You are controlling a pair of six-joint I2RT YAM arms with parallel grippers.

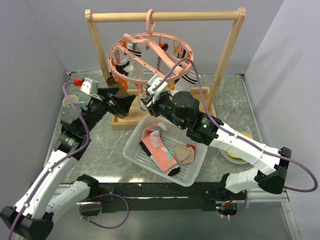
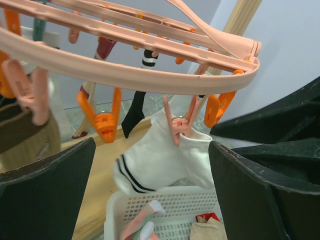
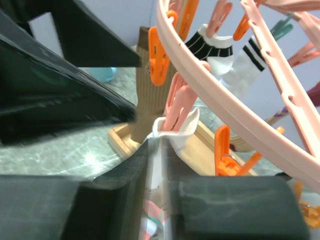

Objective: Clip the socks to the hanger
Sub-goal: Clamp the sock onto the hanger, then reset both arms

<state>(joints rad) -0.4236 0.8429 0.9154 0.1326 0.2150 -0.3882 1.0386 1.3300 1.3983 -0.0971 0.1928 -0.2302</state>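
A: Item under entry?
B: One round salmon-pink plastic ring hanger (image 2: 150, 82), spoked, with top hook; small pink and orange clips dangling all round the rim.

A: Location?
B: Hooked on the crossbar of a pale wooden rack (image 1: 165, 16), at the far side of the grey-green marbled counter (image 1: 105, 155).

A: Socks on the clips?
B: At the near rim, one white sock with black stripes (image 2: 160, 160), pinched at its edge by a pink clip (image 2: 176, 125) and hanging limp. Just left of that, an orange clip (image 2: 102, 122). Further round, one ribbed tan-brown sock (image 3: 150, 95), one black sock (image 2: 134, 112), more white striped cuffs.

A: Socks elsewhere?
B: In a white mesh plastic basket (image 1: 141, 159) below the ring's front: one pink sock (image 1: 161, 150), one tan sock (image 1: 184, 154) just beside it.

A: Left arm?
B: Raised from the near-left base, wrist below the ring's left side, aimed at the clipped white sock. Left gripper (image 2: 152, 150) released, jaws spread wide, both short of that sock.

A: Right arm?
B: Stretched from the near-right base across the basket, wrist tipped up at the ring's front. Right gripper (image 3: 159, 170) just under the pink clip, jaws parted by a narrow slit, white fabric in the slit. Pinching or let go: cannot tell.
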